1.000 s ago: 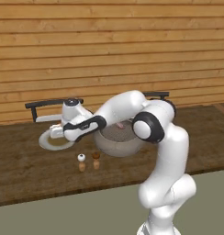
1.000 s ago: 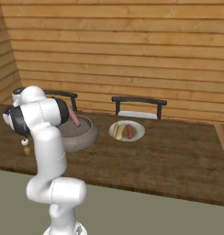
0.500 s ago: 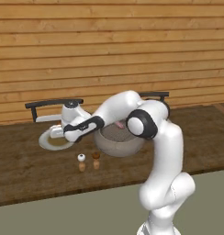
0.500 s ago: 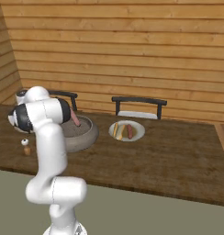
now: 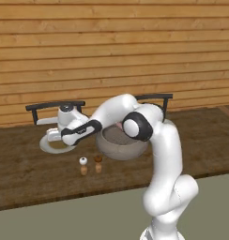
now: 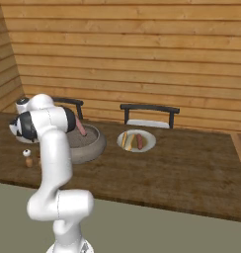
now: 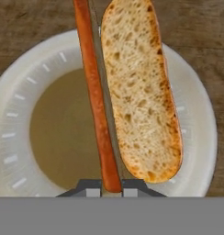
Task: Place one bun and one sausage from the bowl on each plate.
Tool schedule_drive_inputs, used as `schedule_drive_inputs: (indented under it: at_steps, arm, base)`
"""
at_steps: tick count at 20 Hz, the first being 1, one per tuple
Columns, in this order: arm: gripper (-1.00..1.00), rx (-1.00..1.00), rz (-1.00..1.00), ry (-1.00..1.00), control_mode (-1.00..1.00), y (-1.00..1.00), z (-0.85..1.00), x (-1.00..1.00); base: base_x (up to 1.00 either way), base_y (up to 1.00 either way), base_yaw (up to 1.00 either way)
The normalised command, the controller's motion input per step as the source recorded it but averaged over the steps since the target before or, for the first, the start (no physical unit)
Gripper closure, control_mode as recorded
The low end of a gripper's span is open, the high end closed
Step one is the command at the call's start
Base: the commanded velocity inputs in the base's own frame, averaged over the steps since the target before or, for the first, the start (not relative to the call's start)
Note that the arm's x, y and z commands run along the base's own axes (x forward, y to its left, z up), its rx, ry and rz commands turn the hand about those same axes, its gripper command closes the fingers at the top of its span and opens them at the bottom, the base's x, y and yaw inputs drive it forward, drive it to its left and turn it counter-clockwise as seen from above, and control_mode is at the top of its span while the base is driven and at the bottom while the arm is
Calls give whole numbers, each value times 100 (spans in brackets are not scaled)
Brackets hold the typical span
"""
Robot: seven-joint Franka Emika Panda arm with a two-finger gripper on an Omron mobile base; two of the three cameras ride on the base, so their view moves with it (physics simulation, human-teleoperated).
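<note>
Gripper (image 7: 111, 189) with bun (image 7: 141, 92) lowered over plate (image 7: 196, 137).

No readable text, labels, brands, numbers or signs on anything in view.

Dark wooden table (image 5: 22, 173) carries near plate (image 5: 53, 146) under claw, grey bowl (image 5: 120, 145) just beside, two small shakers (image 5: 90, 165) near, far plate (image 6: 136, 141) beyond bowl.

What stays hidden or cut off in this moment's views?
- Left plate, left base view: far side hidden behind the arm's hand.
- Bun, hand view: top end cut by the frame edge.
- Bowl, right base view: left part hidden by the arm.
</note>
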Motion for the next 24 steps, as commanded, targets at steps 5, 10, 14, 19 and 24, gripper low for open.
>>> schedule_drive_inputs:
  at_steps: [5,10,14,19,24]
  arm:
    - [100,0,0,0,-100,0,0,0]
    - [-100,0,0,0,-100,0,0,0]
    - [-100,0,0,0,-100,0,0,0]
    - [-100,0,0,0,-100,0,0,0]
    - [-100,0,0,-6,-100,0,7,-15]
  base:
    - [0,0,0]
    - [0,0,0]
    - [0,0,0]
    - [0,0,0]
    - [0,0,0]
